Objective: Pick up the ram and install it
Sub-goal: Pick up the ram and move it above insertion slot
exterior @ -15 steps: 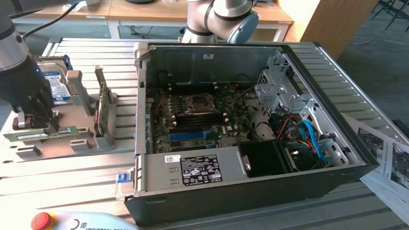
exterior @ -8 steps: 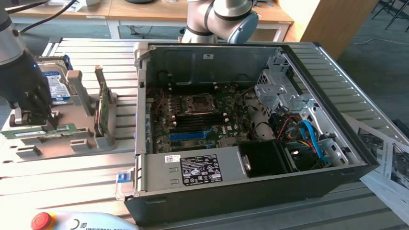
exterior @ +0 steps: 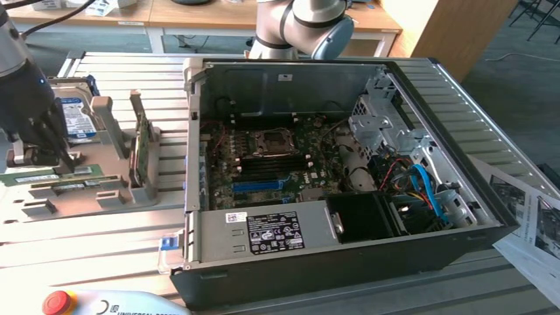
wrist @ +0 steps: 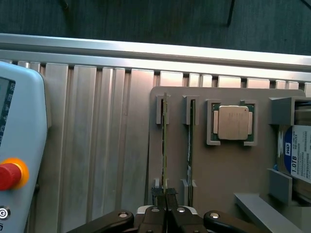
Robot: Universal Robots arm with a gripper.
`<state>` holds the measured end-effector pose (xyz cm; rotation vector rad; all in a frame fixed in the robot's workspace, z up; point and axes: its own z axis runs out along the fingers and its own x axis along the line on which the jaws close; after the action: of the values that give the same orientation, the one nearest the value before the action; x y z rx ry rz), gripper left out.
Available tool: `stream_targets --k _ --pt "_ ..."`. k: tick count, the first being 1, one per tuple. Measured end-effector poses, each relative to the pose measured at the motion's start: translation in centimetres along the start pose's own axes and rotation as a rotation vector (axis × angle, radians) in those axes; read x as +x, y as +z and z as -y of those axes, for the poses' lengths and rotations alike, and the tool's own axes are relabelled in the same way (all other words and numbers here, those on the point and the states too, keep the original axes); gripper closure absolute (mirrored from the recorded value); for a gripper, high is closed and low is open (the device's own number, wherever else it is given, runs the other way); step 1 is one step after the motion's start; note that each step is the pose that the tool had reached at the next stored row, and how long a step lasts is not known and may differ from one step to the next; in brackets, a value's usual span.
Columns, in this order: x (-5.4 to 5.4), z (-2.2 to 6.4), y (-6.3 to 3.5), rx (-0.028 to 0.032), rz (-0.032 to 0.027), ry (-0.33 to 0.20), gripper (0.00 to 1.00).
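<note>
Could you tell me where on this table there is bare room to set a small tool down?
Bare slats lie between the grey holder and the teach pendant, and a narrower strip beside the computer case, beyond the papers. The holder is crowded: the gripper is shut on the ram there.

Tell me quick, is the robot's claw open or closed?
Gripper: closed, pinching the middle of the ram stick, which hangs above the gray holder.
</note>
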<state>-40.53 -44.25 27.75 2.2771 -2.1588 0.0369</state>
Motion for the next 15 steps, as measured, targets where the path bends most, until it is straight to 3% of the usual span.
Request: stream_targets --k 15 --pt "0.0 0.03 -2.65 0.0 0.0 0.001 0.88"
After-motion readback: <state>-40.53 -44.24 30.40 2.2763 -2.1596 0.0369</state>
